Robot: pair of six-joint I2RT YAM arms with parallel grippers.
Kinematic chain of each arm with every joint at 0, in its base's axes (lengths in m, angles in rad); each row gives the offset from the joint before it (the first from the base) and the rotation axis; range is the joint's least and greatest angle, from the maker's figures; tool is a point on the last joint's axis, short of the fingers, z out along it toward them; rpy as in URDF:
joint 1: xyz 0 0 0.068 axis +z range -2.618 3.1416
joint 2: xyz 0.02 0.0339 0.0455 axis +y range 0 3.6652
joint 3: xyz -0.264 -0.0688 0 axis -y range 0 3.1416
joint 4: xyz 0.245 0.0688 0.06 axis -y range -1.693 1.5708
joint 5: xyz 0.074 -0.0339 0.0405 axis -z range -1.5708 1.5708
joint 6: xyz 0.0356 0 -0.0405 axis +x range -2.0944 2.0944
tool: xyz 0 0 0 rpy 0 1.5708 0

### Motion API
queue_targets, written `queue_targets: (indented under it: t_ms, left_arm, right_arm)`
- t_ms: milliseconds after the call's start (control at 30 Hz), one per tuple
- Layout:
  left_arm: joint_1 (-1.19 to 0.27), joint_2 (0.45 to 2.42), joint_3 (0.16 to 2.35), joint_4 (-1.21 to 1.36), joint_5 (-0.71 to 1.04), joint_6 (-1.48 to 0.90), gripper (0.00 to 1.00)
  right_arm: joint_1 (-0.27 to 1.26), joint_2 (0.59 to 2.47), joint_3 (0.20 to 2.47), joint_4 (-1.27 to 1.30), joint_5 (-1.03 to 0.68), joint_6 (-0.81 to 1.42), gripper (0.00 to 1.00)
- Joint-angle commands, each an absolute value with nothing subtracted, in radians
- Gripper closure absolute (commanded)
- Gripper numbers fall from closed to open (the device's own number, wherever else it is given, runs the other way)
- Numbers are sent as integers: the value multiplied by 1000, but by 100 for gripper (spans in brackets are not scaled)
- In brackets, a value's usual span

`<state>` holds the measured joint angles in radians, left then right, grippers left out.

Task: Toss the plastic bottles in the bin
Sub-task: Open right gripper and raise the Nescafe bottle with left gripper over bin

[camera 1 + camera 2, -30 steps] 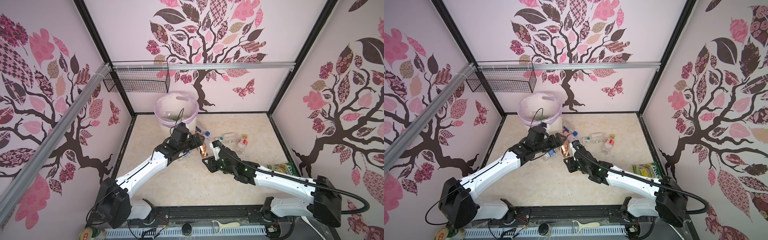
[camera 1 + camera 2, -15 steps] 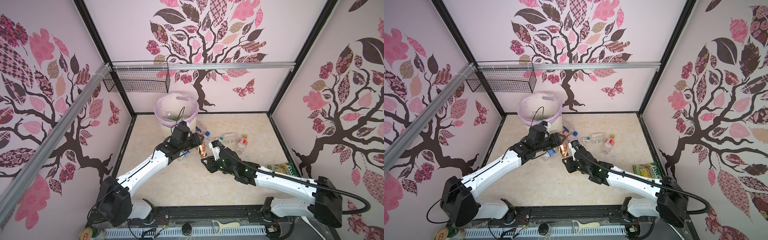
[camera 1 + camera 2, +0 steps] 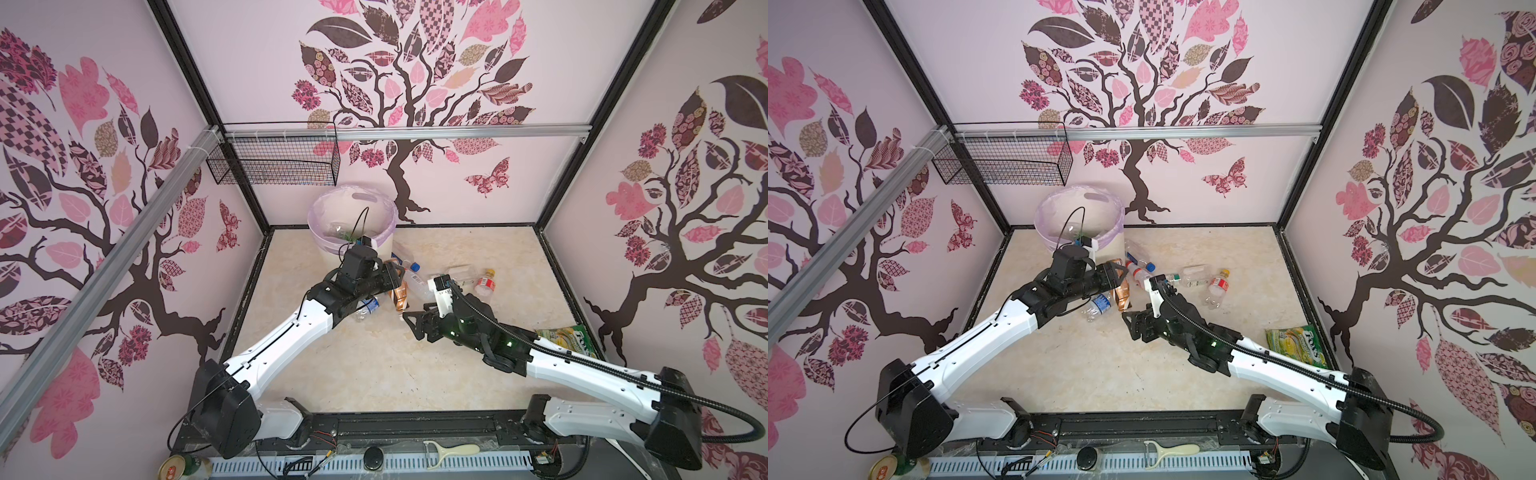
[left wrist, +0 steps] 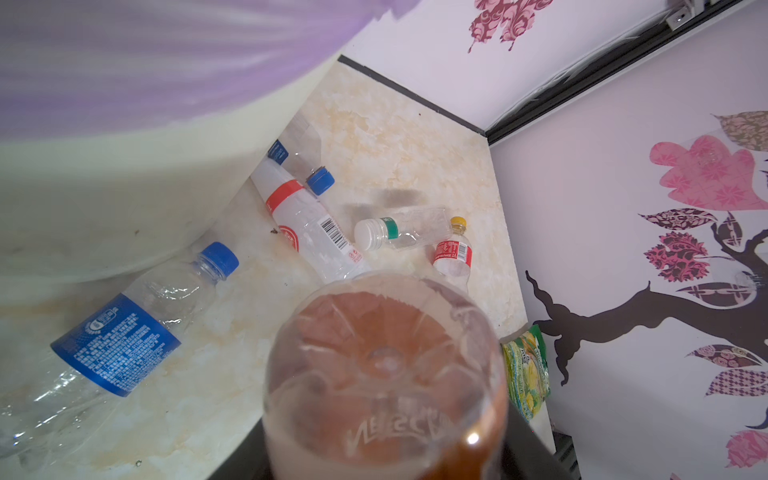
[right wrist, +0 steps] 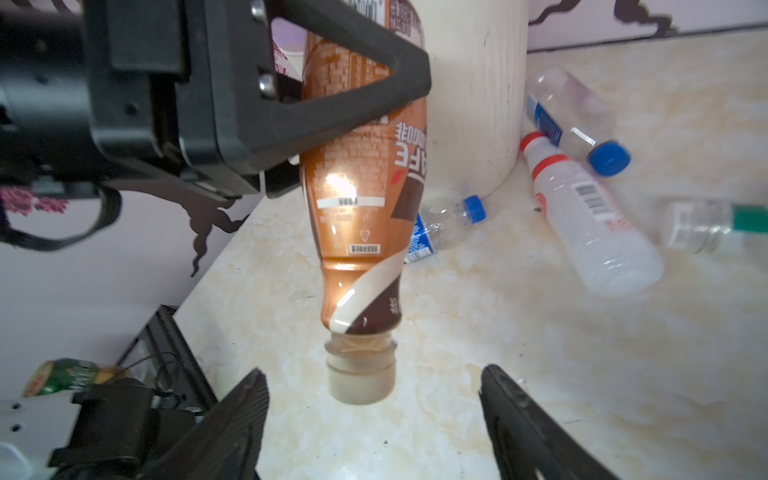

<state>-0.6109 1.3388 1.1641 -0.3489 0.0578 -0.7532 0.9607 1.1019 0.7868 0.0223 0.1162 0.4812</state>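
Observation:
A brown-labelled plastic bottle (image 3: pixel 400 291) (image 5: pixel 361 187) hangs cap down well above the floor. My left gripper (image 3: pixel 395 276) is shut on its upper body, and its base fills the left wrist view (image 4: pixel 386 374). My right gripper (image 5: pixel 374 374) is open under the cap, its fingers (image 5: pixel 245 407) apart from it on both sides. The cream bin (image 3: pixel 353 199) (image 3: pixel 1079 195) with its lilac bag stands behind the left gripper. Several bottles lie beside the bin: a blue-labelled one (image 4: pixel 124 332), a white one with a red band (image 4: pixel 307 228), a green-banded clear one (image 4: pixel 399 232) and a yellow-capped one (image 4: pixel 453 253).
A green-yellow snack packet (image 3: pixel 567 338) lies by the right wall. A black wire basket (image 3: pixel 274 162) hangs on the back rail above the bin. A peeler (image 3: pixel 449 451) and a can (image 3: pixel 174 467) sit on the front ledge.
My left gripper has closed on the brown-labelled bottle's body. My right gripper, which was shut on its cap end, has opened and let go.

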Motion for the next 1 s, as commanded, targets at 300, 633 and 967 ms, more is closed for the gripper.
queue_targets:
  t_ms: [300,633,967]
  left_arm:
    - [-608,1327,1535,-520,-97,-464,44]
    - [-590,1440,1933,-513,-306,-97,43]
    - [-502,1437,2046,-212,-374,140,41]
  right_arm:
    - [965,1067,1039,-78,244,284,0]
    - [965,1139,1268,-71,251,170,0]
    - [965,1160,1254,-71,248,171,0]
